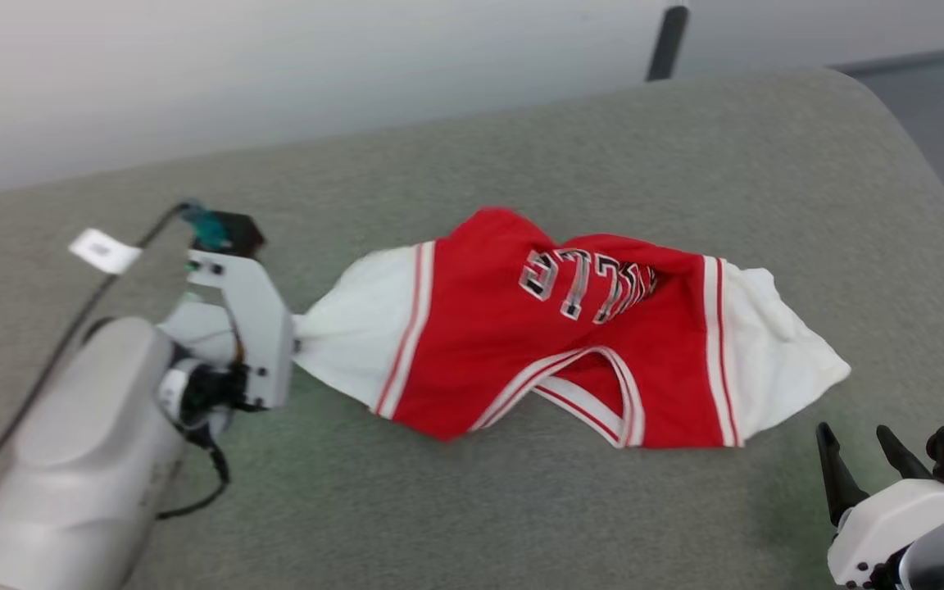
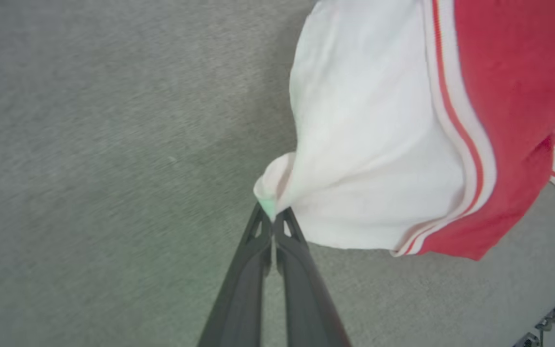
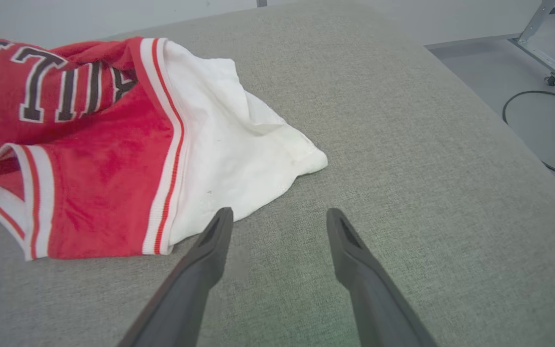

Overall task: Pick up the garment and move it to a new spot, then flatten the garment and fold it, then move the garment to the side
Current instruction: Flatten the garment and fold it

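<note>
**While the left hand (image 2: 273,218) pinches a sleeve, the right hand (image 3: 280,214) stands open**

As the garment (image 1: 570,344) lies crumpled near the middle of the grey-green worktop (image 1: 521,516), its two white sleeves point to opposite sides. The red body is wrinkled. The black lettering (image 1: 578,283) with white outline appears upside down in the head view, and the striped neck opening (image 1: 591,393) is turned toward the robot.

The left arm enters from the lower left of the head view. Its pale forearm (image 1: 87,459) rises along the worktop, and the wrist is bent so that the hand points sideways, toward the garment. The two dark fingers are pressed together on the tip of the left sleeve (image 1: 357,336). In the left wrist view the white cloth is gathered into a small point exactly between the fingertips, and the sleeve spreads out wider from there. A black cable (image 1: 46,360) with a white tag (image 1: 103,250) runs beside this arm.

The right hand is low at the lower right corner of the head view, with its fingers pointing up the view and spread wide apart, holding nothing. It is near the right sleeve (image 3: 229,144). In the right wrist view one fingertip is just beside the sleeve's hem; I cannot tell if it touches. The other finger is over bare worktop.
</note>
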